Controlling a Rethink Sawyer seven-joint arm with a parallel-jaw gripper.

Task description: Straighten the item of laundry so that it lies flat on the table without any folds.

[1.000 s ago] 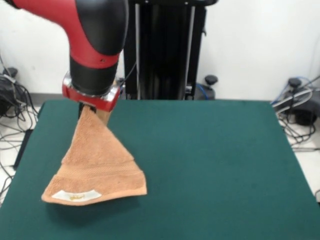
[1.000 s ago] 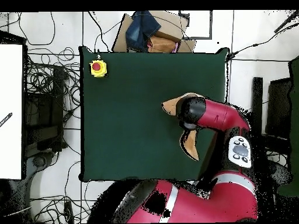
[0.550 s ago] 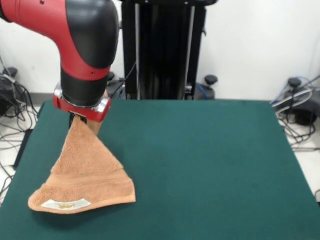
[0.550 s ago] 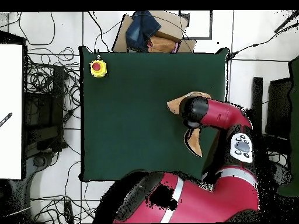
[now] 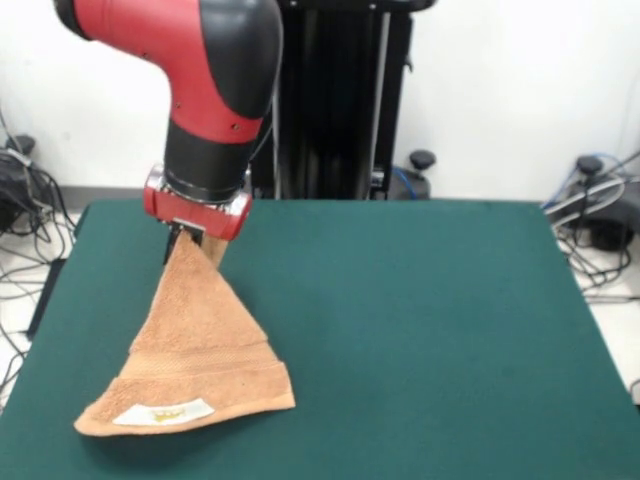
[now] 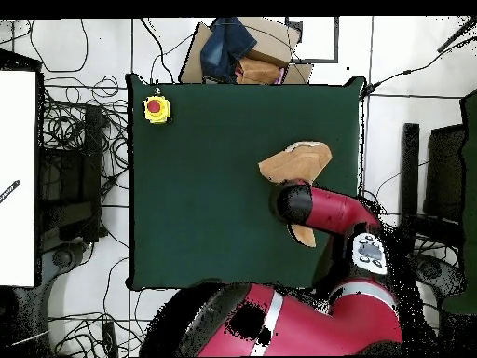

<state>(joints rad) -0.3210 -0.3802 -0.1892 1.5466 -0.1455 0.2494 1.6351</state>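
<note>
The tan-orange towel (image 5: 200,350) hangs as a folded triangle from my gripper (image 5: 187,240), which is shut on its top corner. Its lower border band, with the white label (image 5: 163,412), rests on the dark green table (image 5: 420,330) at the front left. In the overhead view the towel (image 6: 294,161) shows near the table's right side (image 6: 205,186), partly hidden under the red and black arm (image 6: 321,210); a second tan piece (image 6: 306,235) sticks out below the arm.
A yellow box with a red button (image 6: 156,108) sits at the table's top left corner in the overhead view. Cables lie on the floor around the table. A cardboard box with clothing (image 6: 247,56) stands beyond the top edge.
The gripper has moved down a little, lowering the towel with it. The towel's lower edge slid slightly toward the camera along the table.
</note>
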